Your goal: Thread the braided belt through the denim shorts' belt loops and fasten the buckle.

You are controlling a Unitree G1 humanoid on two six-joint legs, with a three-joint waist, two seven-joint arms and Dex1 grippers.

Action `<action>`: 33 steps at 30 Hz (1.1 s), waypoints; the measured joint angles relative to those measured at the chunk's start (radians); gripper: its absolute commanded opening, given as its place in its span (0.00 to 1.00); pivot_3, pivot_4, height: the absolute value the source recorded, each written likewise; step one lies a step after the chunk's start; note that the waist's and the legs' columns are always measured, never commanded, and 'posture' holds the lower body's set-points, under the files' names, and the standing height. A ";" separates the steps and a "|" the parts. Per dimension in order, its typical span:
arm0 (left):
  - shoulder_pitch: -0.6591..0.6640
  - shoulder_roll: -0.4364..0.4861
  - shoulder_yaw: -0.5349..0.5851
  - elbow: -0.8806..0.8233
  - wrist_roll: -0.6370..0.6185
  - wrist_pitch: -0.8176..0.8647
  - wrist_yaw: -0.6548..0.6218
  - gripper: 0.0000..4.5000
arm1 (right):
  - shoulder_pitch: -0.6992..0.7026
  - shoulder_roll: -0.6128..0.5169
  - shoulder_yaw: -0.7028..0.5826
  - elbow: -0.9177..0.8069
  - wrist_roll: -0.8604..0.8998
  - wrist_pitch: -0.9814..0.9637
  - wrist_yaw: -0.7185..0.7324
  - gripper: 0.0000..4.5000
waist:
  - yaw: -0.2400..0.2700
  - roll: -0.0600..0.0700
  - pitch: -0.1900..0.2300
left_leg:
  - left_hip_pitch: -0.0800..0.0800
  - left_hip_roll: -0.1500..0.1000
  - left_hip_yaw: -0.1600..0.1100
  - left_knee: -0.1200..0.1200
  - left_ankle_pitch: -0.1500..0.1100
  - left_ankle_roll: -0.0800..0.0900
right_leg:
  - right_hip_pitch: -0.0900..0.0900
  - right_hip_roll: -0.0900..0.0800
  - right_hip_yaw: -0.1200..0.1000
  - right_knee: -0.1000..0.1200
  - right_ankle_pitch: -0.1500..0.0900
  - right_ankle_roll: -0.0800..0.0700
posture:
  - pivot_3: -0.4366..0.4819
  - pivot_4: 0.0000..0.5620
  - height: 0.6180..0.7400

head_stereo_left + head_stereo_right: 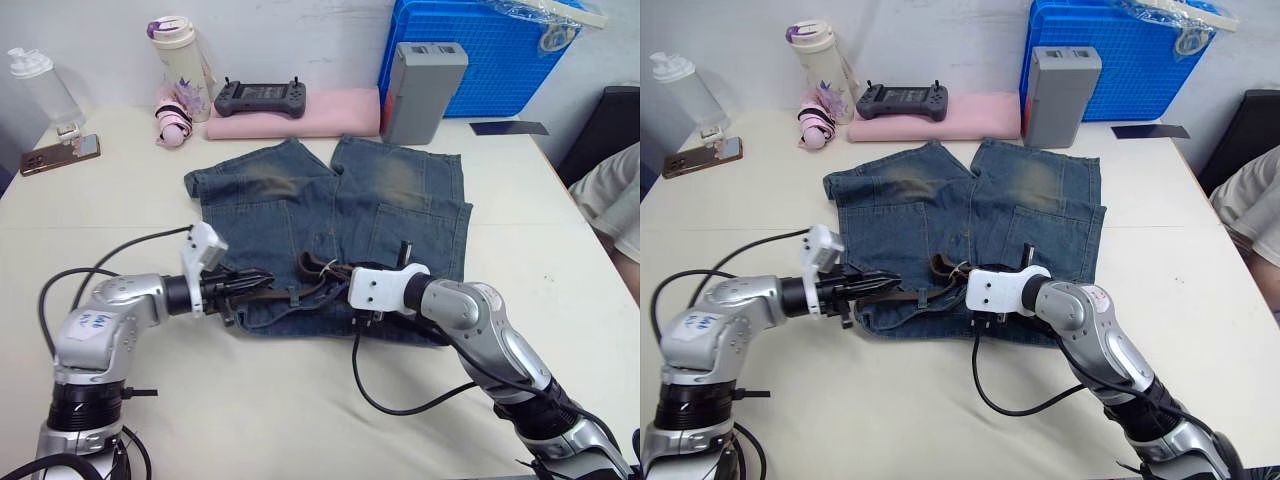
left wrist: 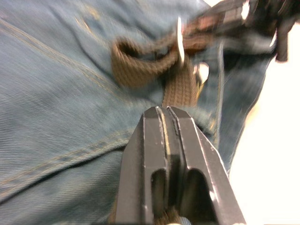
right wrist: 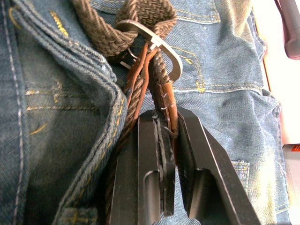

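Note:
The denim shorts [image 1: 400, 200] lie flat on the table, waistband toward me. Along that waistband runs the braided belt [image 1: 300, 290], dark brown, with a loop of it bunched near the middle. My left gripper [image 1: 262, 280] is shut on nothing, just above the belt strap [image 2: 178, 89], which runs out past its fingertips. My right gripper [image 1: 335, 275] faces it from the right and is shut on the tan leather tab [image 3: 166, 105] just behind the silvery buckle [image 3: 154, 44]. The strap passes through the buckle frame. A belt loop shows over the belt between the grippers.
At the back stand a pink cloth pad [image 1: 300, 115] with a black controller [image 1: 260, 97], a grey box [image 1: 425, 90] and a blue crate [image 1: 490, 50]. Bottles [image 1: 178, 60] and a phone [image 1: 60, 155] sit back left. A person's leg [image 1: 615, 195] shows at the right edge.

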 measured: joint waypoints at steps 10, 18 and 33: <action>0.077 0.099 -0.194 0.011 0.185 -0.345 0.028 0.01 | 0.327 -0.172 -0.282 -0.132 0.131 -0.053 0.013 0.00 | 0.007 0.008 -0.005 | 0.007 0.000 0.000 -0.003 -0.004 0.003 | 0.010 -0.001 0.000 -0.008 0.000 0.001 | 0.48 0.27 0.90; 0.106 0.112 -0.221 0.028 0.225 -0.452 0.070 0.01 | 0.430 -0.300 -0.471 -0.012 0.150 -0.131 -0.045 0.00 | 0.009 0.024 -0.014 | 0.021 0.002 0.002 -0.007 -0.011 0.006 | 0.022 -0.001 0.001 -0.014 0.001 0.002 | 0.48 0.27 0.90; 0.129 0.145 -0.203 0.031 0.225 -0.474 0.082 0.00 | 0.462 -0.243 -0.495 -0.100 0.194 0.062 -0.039 0.98 | -0.001 0.026 -0.015 | 0.022 0.002 0.004 -0.017 -0.008 0.006 | 0.018 0.000 0.003 -0.014 0.001 0.002 | 0.48 0.27 0.90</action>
